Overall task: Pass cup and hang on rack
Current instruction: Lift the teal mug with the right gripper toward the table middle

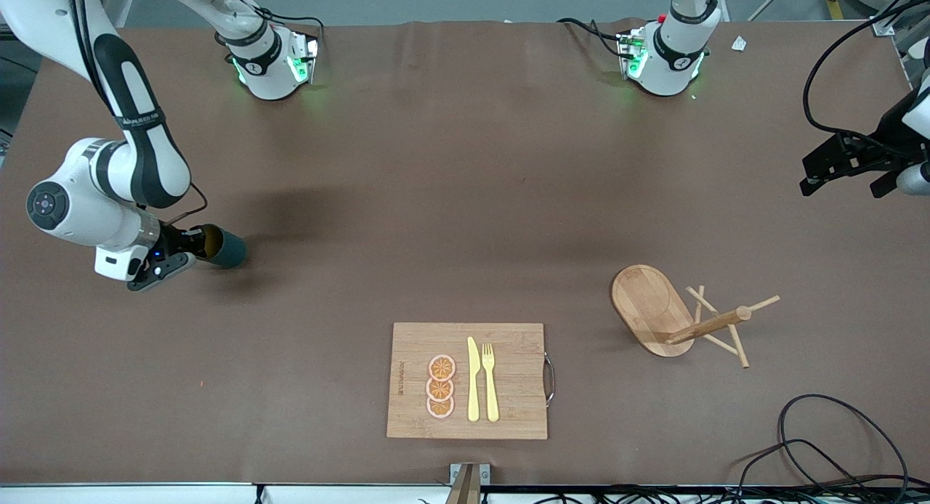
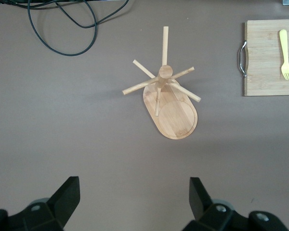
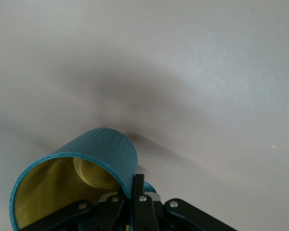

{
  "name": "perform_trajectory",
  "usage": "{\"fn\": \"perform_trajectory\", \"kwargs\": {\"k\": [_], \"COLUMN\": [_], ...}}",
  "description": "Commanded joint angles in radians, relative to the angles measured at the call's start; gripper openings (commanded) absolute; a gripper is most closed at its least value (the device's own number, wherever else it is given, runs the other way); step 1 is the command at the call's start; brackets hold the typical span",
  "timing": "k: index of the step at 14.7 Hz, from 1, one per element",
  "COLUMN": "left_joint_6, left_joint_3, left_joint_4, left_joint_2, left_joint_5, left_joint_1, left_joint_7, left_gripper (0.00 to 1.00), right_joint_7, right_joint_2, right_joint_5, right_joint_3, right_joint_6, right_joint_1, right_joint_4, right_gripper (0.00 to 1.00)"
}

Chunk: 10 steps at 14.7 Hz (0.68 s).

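Nearest the front camera, low in the frame's centre, lies a rectangular wooden cutting board (image 1: 467, 380); right of it stands the light wooden mug-tree rack (image 1: 676, 315). At mid-left the right gripper (image 1: 190, 248) clamps the dark teal ribbed cup (image 1: 221, 248) above the table. At right edge, the left gripper (image 1: 846, 166) waits.

Left wrist view: fingers (image 2: 67, 197) spread open, rack (image 2: 176, 113) centred.

Right wrist view: fingers (image 3: 139, 202) pinch the cup's (image 3: 96, 154) wall at lower left.

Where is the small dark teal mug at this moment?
The small dark teal mug is held in the right gripper, above the table toward the right arm's end.
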Motion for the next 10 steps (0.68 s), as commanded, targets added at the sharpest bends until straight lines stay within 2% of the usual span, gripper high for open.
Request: {"fn": "perform_trajectory", "kwargs": {"k": [1, 6, 10], "left_joint_6": [-0.006, -0.006, -0.006], "left_joint_3": [-0.002, -0.001, -0.001], "left_joint_4": [0.02, 0.02, 0.02], "left_joint_2": [0.01, 0.013, 0.013], "left_joint_5": [0.001, 0.001, 0.0], "left_joint_1": [0.006, 0.006, 0.004], "left_joint_7": [0.011, 0.011, 0.009], "left_gripper": [1.0, 1.0, 1.0], "right_joint_7": [0.259, 0.798, 1.057], "right_joint_2": [-0.075, -0.066, 0.034], "right_joint_5": [0.012, 0.012, 0.013], "right_joint_3": [-0.002, -0.002, -0.002], "right_joint_6": [-0.051, -0.051, -0.042], "right_joint_1": [0.148, 0.476, 0.668], "right_joint_4": [-0.012, 0.081, 0.201], "right_gripper": [0.0, 0.0, 0.0]}}
